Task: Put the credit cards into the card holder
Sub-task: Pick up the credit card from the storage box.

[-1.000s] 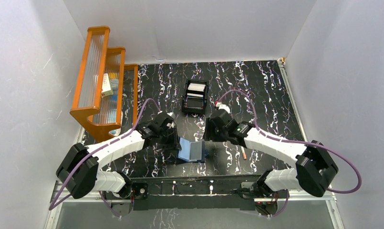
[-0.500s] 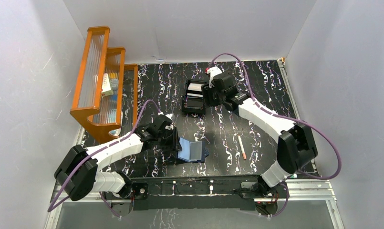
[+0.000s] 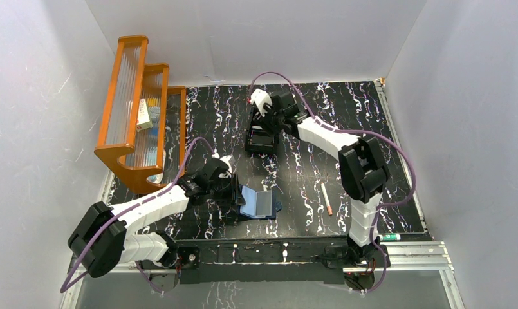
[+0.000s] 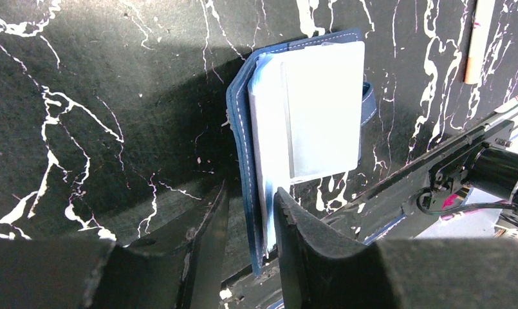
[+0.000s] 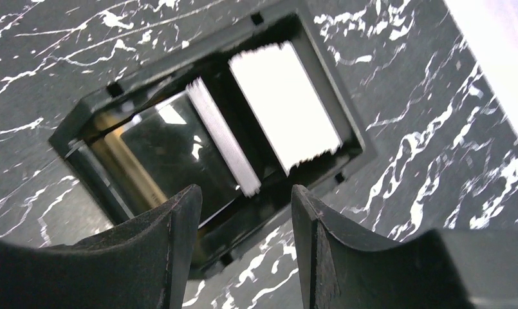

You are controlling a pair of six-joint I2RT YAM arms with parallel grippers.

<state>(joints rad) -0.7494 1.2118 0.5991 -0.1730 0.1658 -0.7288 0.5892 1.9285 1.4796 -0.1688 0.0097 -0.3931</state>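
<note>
On the marbled table (image 3: 372, 129), far middle: black box (image 3: 261, 143) holding white, grey and tan-gold credit cards (image 5: 285, 106), right gripper (image 5: 244, 196) spread wide above, grasping nothing. Near edge: card holder (image 3: 260, 203) lying open, left gripper (image 4: 249, 193) jaws slightly parted astride its edge. To its right, pale stick (image 3: 325, 198).

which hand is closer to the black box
Right. The right hand hangs right over the box; the left hand is far off, at the wallet near the front edge.

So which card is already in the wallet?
None that can be seen inside the open blue wallet; the cards sit in the black box at the back.
</note>
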